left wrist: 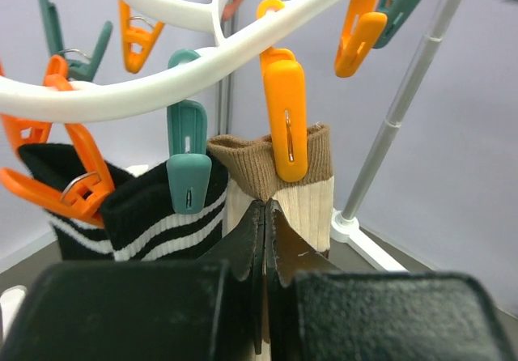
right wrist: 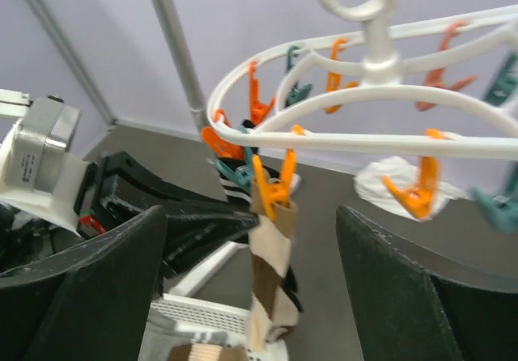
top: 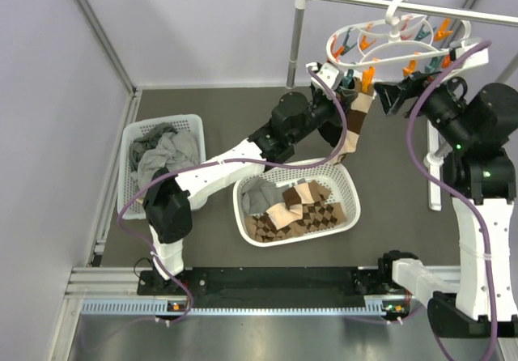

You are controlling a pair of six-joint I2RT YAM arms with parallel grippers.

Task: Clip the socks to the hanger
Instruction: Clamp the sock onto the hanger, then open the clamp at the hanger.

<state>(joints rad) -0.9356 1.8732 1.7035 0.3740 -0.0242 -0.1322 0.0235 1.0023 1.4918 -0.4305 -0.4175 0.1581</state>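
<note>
Left gripper [left wrist: 264, 211] was closed tight just under the hanger [left wrist: 162, 82]. Its jaws were pinched on the pale part of a tan sock [left wrist: 307, 203], with a sliver of cream fabric showing in the seam between them. That sock's brown cuff sat in an orange peg [left wrist: 287, 118] on the hanger's outer ring, and the rest of the sock hung straight down below the hanger's rim.

The right gripper [right wrist: 251, 215] stood wide open and empty beside the hanger, on the side away from the left gripper. Its dark fingers [right wrist: 89, 296] were well apart, and the pegged sock showed between them without touching either one.

A black sock [left wrist: 154, 211] with white stripes hung just beside the tan sock under the same ring. A teal peg [left wrist: 188, 163] held one corner of it and a second orange clip [left wrist: 77, 187] held the other. The hanger's hook was over a white rail [top: 405, 6].

Below the hanger, toward the arm bases, a white mesh basket [top: 344, 181] rested on the desk [top: 243, 118]. It held folded tan-and-brown socks [top: 291, 209], a grey piece [top: 257, 199] and a brown diamond-patterned cloth [top: 312, 219]. Well to the left of the hanger, a second basket [top: 194, 122] held a heap of grey garments [top: 162, 155].
</note>
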